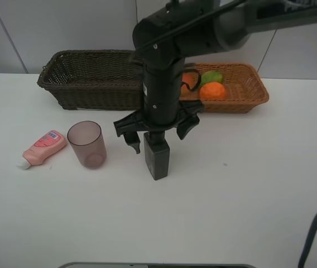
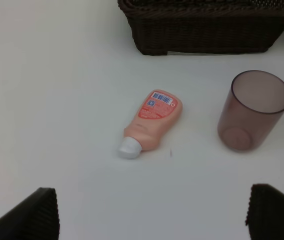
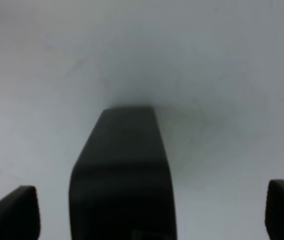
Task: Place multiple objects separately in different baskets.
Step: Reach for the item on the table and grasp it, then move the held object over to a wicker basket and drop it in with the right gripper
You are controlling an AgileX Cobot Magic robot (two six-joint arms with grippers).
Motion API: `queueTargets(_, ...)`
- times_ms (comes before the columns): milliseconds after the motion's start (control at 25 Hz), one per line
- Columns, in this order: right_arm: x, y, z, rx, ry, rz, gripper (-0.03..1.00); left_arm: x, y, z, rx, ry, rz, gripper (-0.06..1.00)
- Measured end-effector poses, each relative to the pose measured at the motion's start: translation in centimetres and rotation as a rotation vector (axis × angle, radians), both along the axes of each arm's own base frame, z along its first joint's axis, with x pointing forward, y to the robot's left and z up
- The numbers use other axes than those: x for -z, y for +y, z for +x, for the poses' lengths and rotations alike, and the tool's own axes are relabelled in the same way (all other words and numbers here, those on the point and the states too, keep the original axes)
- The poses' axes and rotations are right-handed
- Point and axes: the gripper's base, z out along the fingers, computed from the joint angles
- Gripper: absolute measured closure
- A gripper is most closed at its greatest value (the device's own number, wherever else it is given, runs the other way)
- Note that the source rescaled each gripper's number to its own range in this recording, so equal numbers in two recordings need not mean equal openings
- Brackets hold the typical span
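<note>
While straddling the dark upright pump bottle [image 1: 157, 162] mid white surface [image 1: 248, 195], with jaws of the right gripper [image 1: 157, 137] released: pickup step. Next, likely: clench, lift, carry to the dark brown wicker basket [image 1: 91, 89] at the far edge.

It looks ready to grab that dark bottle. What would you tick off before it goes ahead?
1. Right gripper open: ok, jaws spread wide.
2. Dark bottle upright and between the fingers: ok.
3. Fingers low enough to grip it: cannot tell.
4. Mauve cup and pink tube apart from the bottle: ok, both stand off to one side.
5. Room in the dark brown basket: ok as far as it shows; the arm hides one end.
6. Left gripper out of the way: ok, open, held high and well back from the bottle.
</note>
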Motion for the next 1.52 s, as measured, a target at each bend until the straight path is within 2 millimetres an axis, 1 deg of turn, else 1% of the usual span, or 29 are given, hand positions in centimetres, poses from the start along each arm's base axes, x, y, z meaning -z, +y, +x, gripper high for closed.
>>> queueTargets(240,1.3,0.1,0.1,0.001,0.021,-0.016,-0.03,0.0,0.0,0.0,0.0,0.0,0.0,-0.02)
queueTargets(280,1.3,0.1,0.1,0.001,0.021,-0.016,-0.02,0.0,0.0,0.0,0.0,0.0,0.0,-0.02)
queueTargets(320,1.3,0.1,0.1,0.001,0.021,-0.016,0.02,0.0,0.0,0.0,0.0,0.0,0.0,-0.02)
queueTargets(400,1.3,0.1,0.1,0.001,0.021,-0.016,0.19,0.0,0.0,0.0,0.0,0.0,0.0,-0.02)
queueTargets(440,1.3,0.1,0.1,0.001,0.021,-0.016,0.34,0.0,0.0,0.0,0.0,0.0,0.0,-0.02)
queueTargets(520,1.3,0.2,0.1,0.003,0.022,-0.015,0.69,0.0,0.0,0.0,0.0,0.0,0.0,-0.02)
queueTargets(560,1.3,0.2,0.1,0.004,0.023,-0.011,0.9,0.0,0.0,0.0,0.0,0.0,0.0,-0.02)
queueTargets(600,1.3,0.2,0.1,0.004,0.023,-0.011,0.97,0.0,0.0,0.0,0.0,0.0,0.0,-0.02)
queueTargets(640,1.3,0.2,0.1,0.004,0.023,-0.012,0.95,0.0,0.0,0.0,0.0,0.0,0.0,-0.02)
queueTargets(1520,1.2,0.2,0.1,0.004,0.022,-0.008,0.96,0.0,0.0,0.0,0.0,0.0,0.0,-0.02)
